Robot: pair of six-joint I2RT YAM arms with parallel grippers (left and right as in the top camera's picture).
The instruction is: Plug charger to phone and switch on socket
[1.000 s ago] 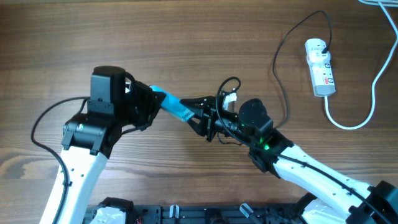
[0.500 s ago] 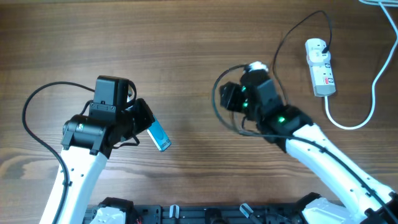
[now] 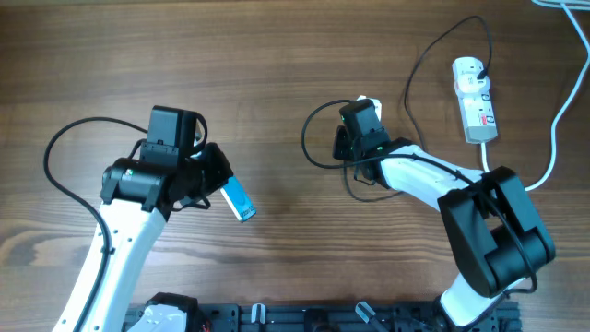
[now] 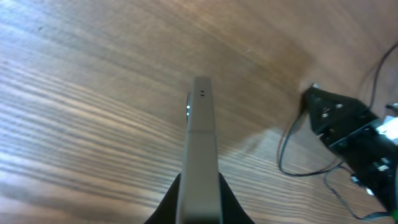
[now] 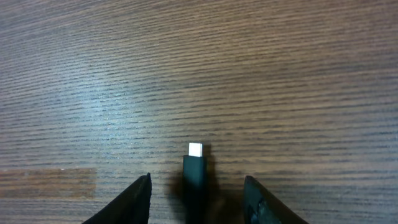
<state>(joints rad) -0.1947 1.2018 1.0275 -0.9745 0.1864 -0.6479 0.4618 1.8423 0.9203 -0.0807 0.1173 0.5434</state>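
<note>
Right wrist: charger (image 5: 195,165) inside open claw (image 5: 197,182)

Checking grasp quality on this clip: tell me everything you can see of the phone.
The phone is a small flat slab with a bright cyan face. The left tool clamps one end, so the other end juts out free, tilted, apparently lifted off the wooden table. The left wrist view shows it edge-on: a thin grey, metal-looking edge with two tiny holes near the free end. No cable is plugged in, and nothing else touches it.
</note>
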